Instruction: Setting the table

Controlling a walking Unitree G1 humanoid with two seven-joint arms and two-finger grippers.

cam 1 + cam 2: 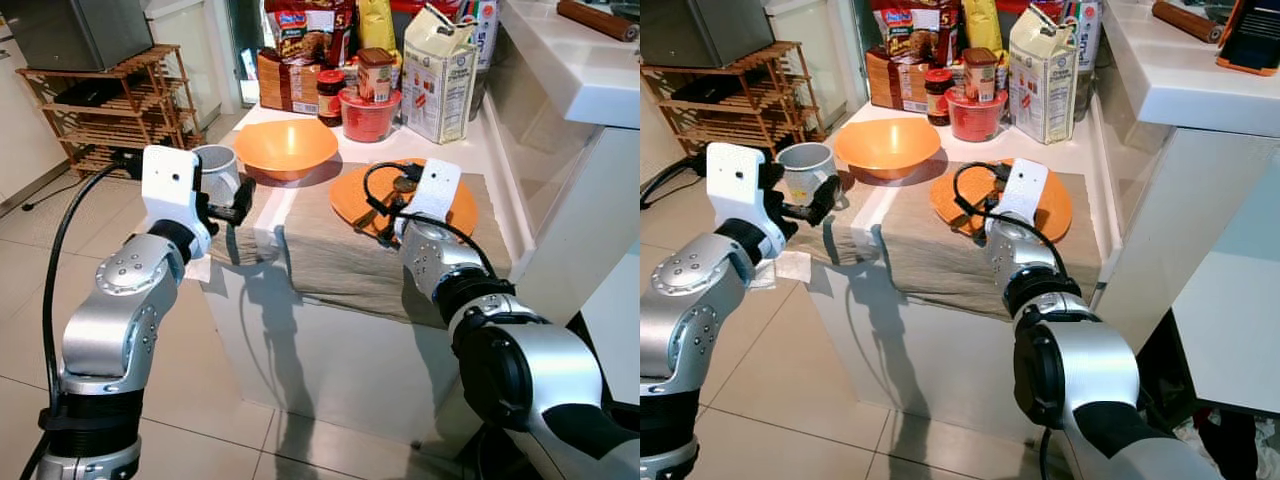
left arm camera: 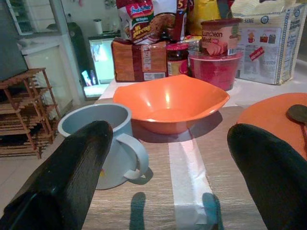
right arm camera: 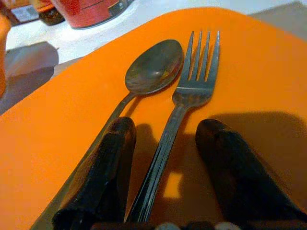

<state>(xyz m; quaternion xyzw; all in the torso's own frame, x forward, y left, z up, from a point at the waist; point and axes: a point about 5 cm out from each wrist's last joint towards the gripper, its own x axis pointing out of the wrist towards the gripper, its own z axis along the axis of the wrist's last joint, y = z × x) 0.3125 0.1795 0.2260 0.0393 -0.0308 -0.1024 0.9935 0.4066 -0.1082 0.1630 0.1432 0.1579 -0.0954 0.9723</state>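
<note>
The right gripper (image 3: 165, 167) hangs spread over the orange plate (image 3: 249, 76), its fingers straddling the fork (image 3: 189, 96) handle, the spoon (image 3: 152, 72) just beside. The left gripper (image 2: 163, 163) gapes near the grey mug (image 2: 103, 139); the orange bowl (image 2: 170, 103) sits beyond.

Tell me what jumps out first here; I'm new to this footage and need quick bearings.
The orange plate on the cloth-covered counter, with a spoon and fork lying on it; the right hand sits open astride the fork handle. Beside it stands an orange bowl, and the open left hand hovers at the counter's edge near a grey mug.
</note>
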